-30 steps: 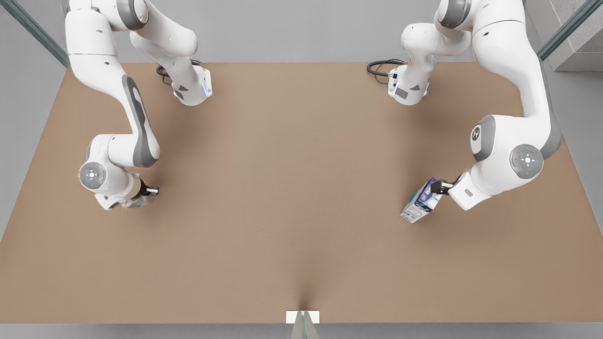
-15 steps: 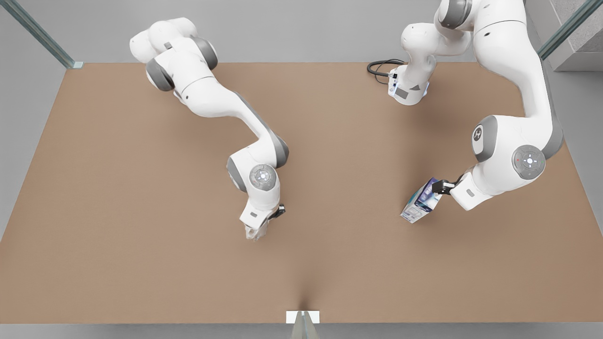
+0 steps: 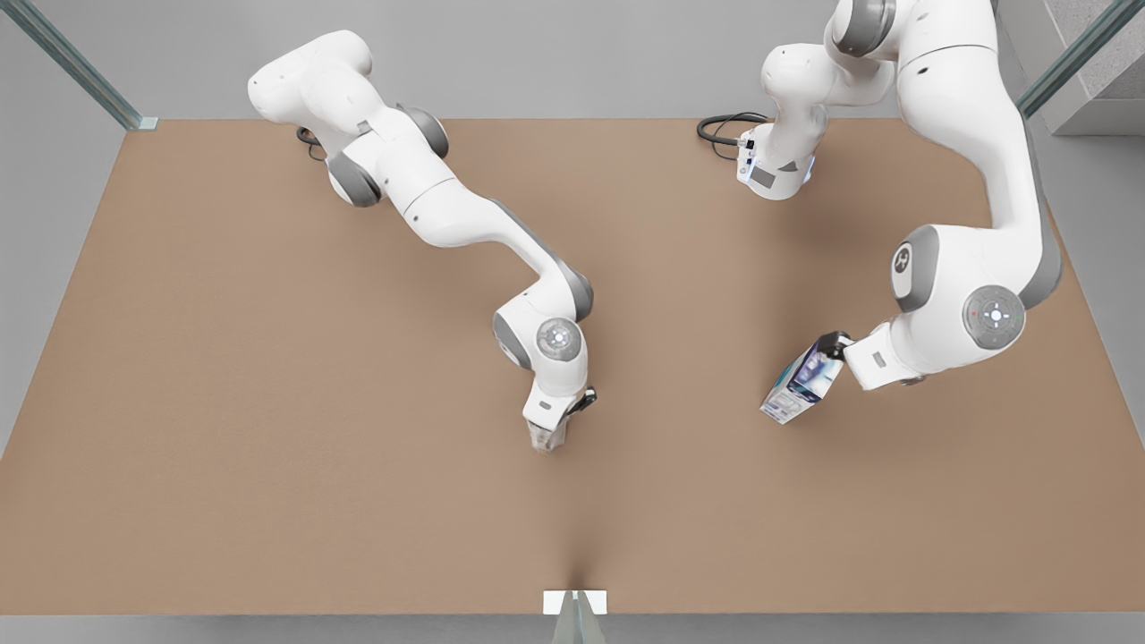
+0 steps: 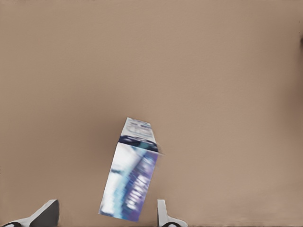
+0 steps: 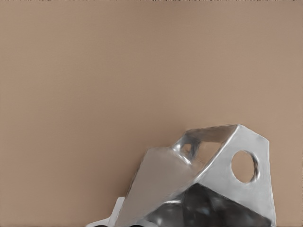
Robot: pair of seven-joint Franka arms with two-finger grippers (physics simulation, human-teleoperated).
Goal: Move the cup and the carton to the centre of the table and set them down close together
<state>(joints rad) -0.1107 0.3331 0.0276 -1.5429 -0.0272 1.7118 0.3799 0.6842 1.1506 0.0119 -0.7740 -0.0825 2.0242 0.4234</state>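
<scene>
The white-grey faceted cup (image 3: 546, 439) hangs low over the middle of the light-brown table (image 3: 268, 376), with my right gripper (image 3: 555, 426) shut on it. In the right wrist view the cup (image 5: 208, 184) looms close and tilted, one white fingertip (image 5: 113, 213) showing at its side. The blue, purple and white carton (image 3: 801, 383) stands on the front view's right. My left gripper (image 3: 834, 345) is at its top. In the left wrist view the carton (image 4: 131, 182) sits between two spread fingers (image 4: 46, 213), with a gap on one side.
Both arm bases (image 3: 776, 174) stand at the table's far edge with black cables (image 3: 720, 130) beside them. A small white bracket (image 3: 574, 602) sits at the middle of the near edge. Bare tabletop lies between the cup and the carton.
The right arm has swung from the front view's left to the table's centre, carrying the cup. The left arm's wrist shifted slightly at the carton, which has stayed in place.
</scene>
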